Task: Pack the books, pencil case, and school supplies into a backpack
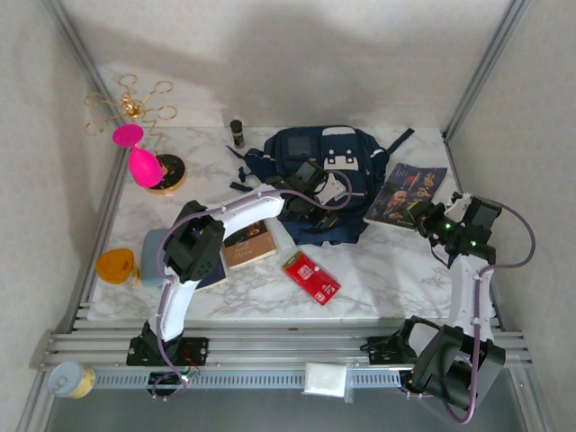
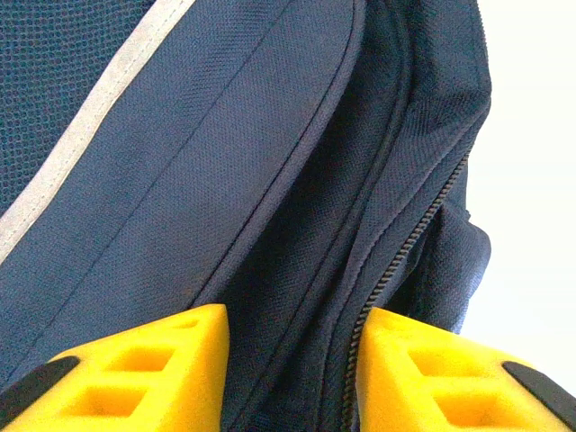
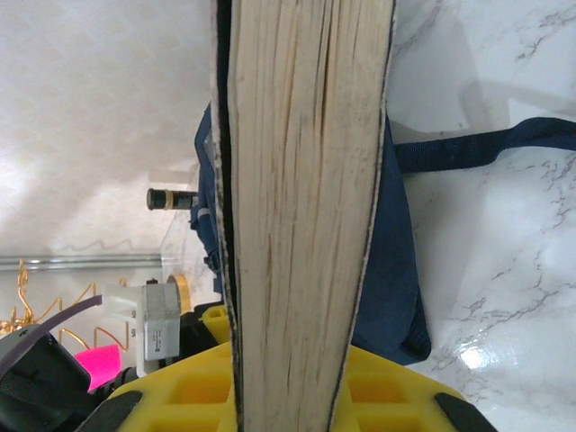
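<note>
The navy backpack (image 1: 335, 162) lies at the back middle of the table. My left gripper (image 1: 310, 205) is down on its front part. In the left wrist view the gripper (image 2: 292, 335) is open, and its yellow fingers (image 2: 153, 364) stand either side of a ridge of backpack fabric (image 2: 270, 180) beside a zip line (image 2: 414, 243). My right gripper (image 1: 432, 222) is shut on the portrait book (image 1: 403, 193), right of the backpack. That book's page edge (image 3: 301, 180) stands upright between its jaws. A brown book (image 1: 249, 243) lies left of centre. A dark navy book (image 1: 214, 273) lies partly under my left arm.
A flat red rectangle with a white label (image 1: 310, 276) lies in front of the backpack. At the left are a pale blue case (image 1: 153, 247), an orange object (image 1: 117, 265), a pink object on a round base (image 1: 144, 165) and a gold wire stand (image 1: 130, 108). A small dark bottle (image 1: 238, 132) stands behind.
</note>
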Action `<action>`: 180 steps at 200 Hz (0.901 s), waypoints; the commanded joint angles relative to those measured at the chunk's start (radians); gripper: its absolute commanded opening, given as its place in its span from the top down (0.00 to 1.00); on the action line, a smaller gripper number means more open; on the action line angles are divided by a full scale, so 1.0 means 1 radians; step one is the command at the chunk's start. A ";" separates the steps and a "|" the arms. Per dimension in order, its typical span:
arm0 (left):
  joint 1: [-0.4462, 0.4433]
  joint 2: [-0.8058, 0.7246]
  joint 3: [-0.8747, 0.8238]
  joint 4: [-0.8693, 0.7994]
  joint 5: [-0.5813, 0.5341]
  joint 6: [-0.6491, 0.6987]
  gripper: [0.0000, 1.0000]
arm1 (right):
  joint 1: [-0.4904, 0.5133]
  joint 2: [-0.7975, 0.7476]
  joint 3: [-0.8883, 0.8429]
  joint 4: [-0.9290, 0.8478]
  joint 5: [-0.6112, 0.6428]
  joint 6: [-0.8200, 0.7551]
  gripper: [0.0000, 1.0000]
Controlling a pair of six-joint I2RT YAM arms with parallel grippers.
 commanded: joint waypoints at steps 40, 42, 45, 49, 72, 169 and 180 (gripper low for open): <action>0.017 -0.016 0.020 0.012 -0.027 -0.002 0.74 | -0.008 -0.019 -0.004 0.068 -0.040 -0.004 1.00; 0.017 -0.016 0.021 0.013 -0.025 -0.002 0.75 | -0.008 -0.018 -0.004 0.068 -0.039 -0.004 1.00; 0.016 -0.014 0.023 0.012 -0.023 -0.002 0.75 | -0.008 -0.018 -0.004 0.067 -0.038 -0.005 1.00; 0.016 -0.013 0.026 0.014 -0.021 -0.001 0.75 | -0.009 -0.020 -0.004 0.067 -0.038 -0.006 1.00; 0.017 -0.008 0.055 -0.005 -0.013 0.004 0.80 | -0.007 -0.020 -0.005 0.064 -0.036 -0.010 1.00; 0.013 0.014 0.063 -0.058 0.056 0.038 0.75 | -0.008 -0.023 -0.018 0.070 -0.044 -0.009 1.00; 0.002 0.020 0.060 -0.074 0.050 0.058 0.74 | -0.008 -0.024 -0.016 0.068 -0.043 -0.010 1.00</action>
